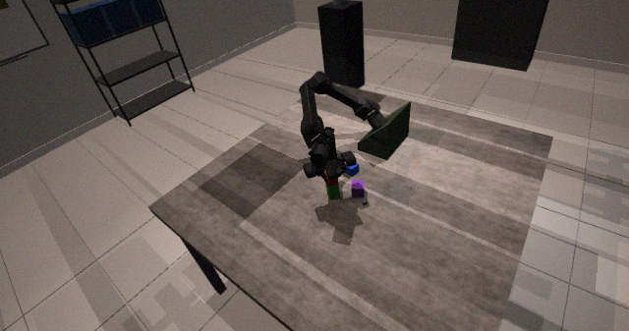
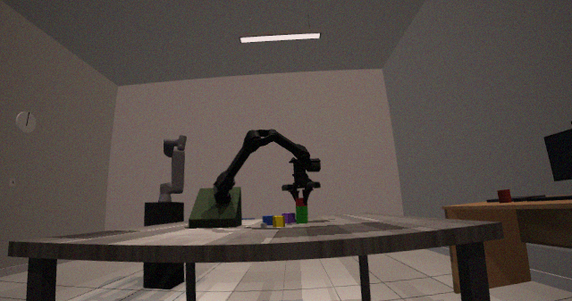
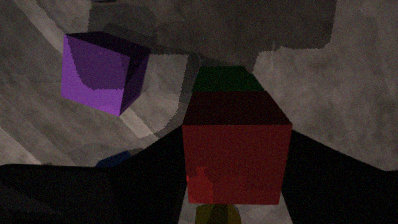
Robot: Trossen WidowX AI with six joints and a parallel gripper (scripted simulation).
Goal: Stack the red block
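Holding red over green, ready to let go

Nearest me, in the wrist view, my tool (image 1: 331,176) (image 2: 300,199) (image 3: 229,128) has its two fingers closed on the sides of the red block (image 1: 332,179) (image 2: 299,201) (image 3: 235,164). The block sits level between them, directly above the green tower (image 1: 333,192) (image 2: 302,214) (image 3: 227,79), and from the exterior it looks to be touching the tower's top, though I can't rule out a sliver of a gap. The tower stands upright on the desk (image 1: 418,272) (image 2: 255,253) (image 3: 330,100).

I judge the job nearly finished: red is picked up, carried over and lowered. What is left is settling it, opening the fingers evenly and lifting straight away. A sideways drag at release could topple the lot.

Beside the tower is the purple block (image 1: 358,189) (image 2: 289,218) (image 3: 95,75); the blue block (image 1: 352,169) (image 2: 267,220) (image 3: 114,159) lies farther off. The yellow block (image 2: 278,221) (image 3: 218,214) shows in the exterior and wrist views, but I can't make it out from the top. Only the exterior gives me the seam between red and green side-on; the wrist view hides it behind red, yet shows the grip best.
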